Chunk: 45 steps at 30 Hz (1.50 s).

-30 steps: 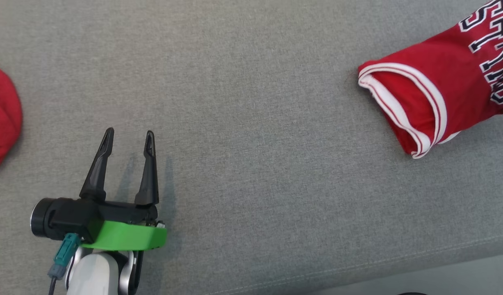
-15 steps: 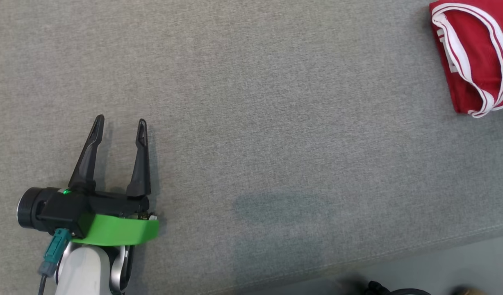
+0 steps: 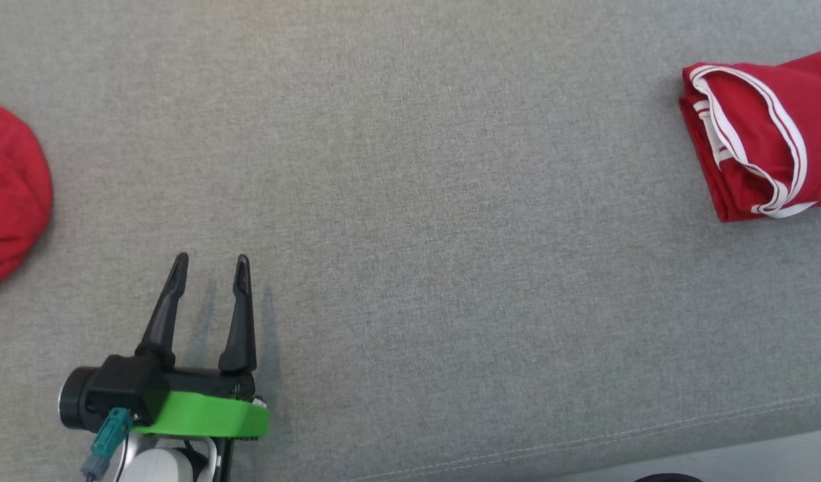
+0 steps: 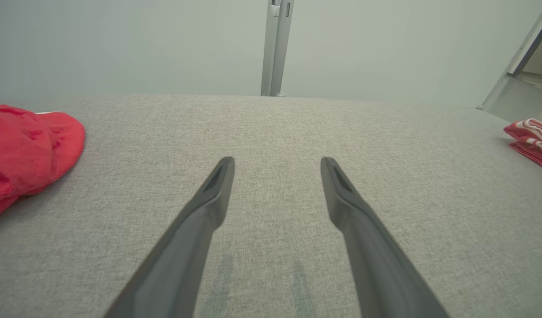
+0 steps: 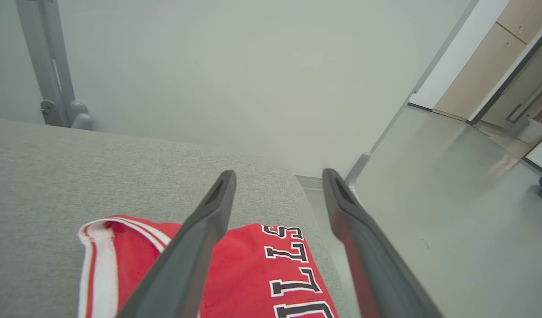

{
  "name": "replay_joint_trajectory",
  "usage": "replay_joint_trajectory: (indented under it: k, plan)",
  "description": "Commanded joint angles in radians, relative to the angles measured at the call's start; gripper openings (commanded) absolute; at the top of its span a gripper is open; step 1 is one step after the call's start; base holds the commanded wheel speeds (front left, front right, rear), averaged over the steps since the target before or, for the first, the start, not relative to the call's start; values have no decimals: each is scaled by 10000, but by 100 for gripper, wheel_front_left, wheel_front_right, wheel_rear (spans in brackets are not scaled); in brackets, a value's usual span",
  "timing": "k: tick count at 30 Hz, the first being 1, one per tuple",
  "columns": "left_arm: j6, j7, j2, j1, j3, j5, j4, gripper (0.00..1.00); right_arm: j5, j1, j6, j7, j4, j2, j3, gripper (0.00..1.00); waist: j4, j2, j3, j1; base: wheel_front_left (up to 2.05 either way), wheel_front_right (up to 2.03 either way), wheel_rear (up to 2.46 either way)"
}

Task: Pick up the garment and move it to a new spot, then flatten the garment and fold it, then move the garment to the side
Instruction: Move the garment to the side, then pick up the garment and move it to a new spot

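Note:
The garment (image 3: 758, 161) is a red jersey with white trim, lying folded on the grey cushioned surface (image 3: 450, 234) at the far right. In the right wrist view my right gripper (image 5: 279, 174) hovers open just above the garment (image 5: 253, 269), whose black-and-white lettering shows between and under the fingers; nothing is held. My left gripper (image 3: 211, 261) rests open low over bare grey fabric at the lower left, far from the garment. In the left wrist view the left gripper (image 4: 277, 163) points across the surface, with the garment (image 4: 531, 141) at the right edge.
Another red cloth (image 3: 9, 194) lies bunched at the far left, also the red cloth (image 4: 28, 150) in the left wrist view. The surface's front seam (image 3: 584, 442) and right end (image 5: 315, 207) drop to a pale floor (image 5: 452, 198). A metal post (image 4: 275, 48) stands behind.
The head view swung right and back. The garment, bunched with its lettering showing a second ago, now lies flatter and farther right. My right gripper has opened off it. The left gripper stays open.

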Motion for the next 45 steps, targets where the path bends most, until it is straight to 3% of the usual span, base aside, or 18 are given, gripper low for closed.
replay_joint_trajectory:
  k: [1, 6, 8, 12, 18, 23, 30, 40, 45]
  plan:
    - [-15, 2, -9, 211, 31, -36, 104, 100, -130, 632, -16, -24, -414, 129, -205, 100, 441, 0, -1274, -1, 0, 0, 0]
    - [173, 2, -8, 627, 3, -307, 715, 100, -833, 3520, -16, -26, -3255, 1012, -1371, 100, 917, 0, -2413, -1, 0, 0, 0]
    - [208, 2, -8, 875, 152, -312, 1011, 100, -1202, 5025, -17, -28, -4658, 1670, -1735, 100, 1123, 0, -2900, -1, 0, 0, 0]
    - [177, 1, -9, 1200, 424, -329, 1372, 100, -1522, 6651, -17, -29, -5664, 2585, -1888, 100, 1286, 0, -3435, -1, 0, 0, 0]
    - [78, 2, -8, 1486, 732, -404, 1866, 100, -1784, 8181, -16, -29, -6052, 3540, -1621, 100, 1490, 0, -3799, -1, 0, 0, 0]
    - [70, 2, -9, 1670, 1078, -456, 2249, 100, -1731, 8719, -16, -30, -5860, 3911, -973, 100, 1524, 0, -3901, -1, 0, 0, 0]
    - [54, 2, -9, 1771, 1095, -556, 2249, 100, -1801, 8955, -17, -30, -6022, 4469, -1490, 100, 1631, 0, -4020, -1, 0, 0, 0]
    - [12, 2, -10, 1709, 933, -605, 2208, 100, -2100, 8842, -16, -30, -5964, 4607, -1809, 100, 1587, 0, -4060, -1, 0, 0, 0]
    - [23, 1, -8, 1602, 939, -650, 2176, 100, -2013, 8870, -16, -29, -6052, 4594, -1523, 100, 2003, 0, -4084, -1, 0, 0, 0]
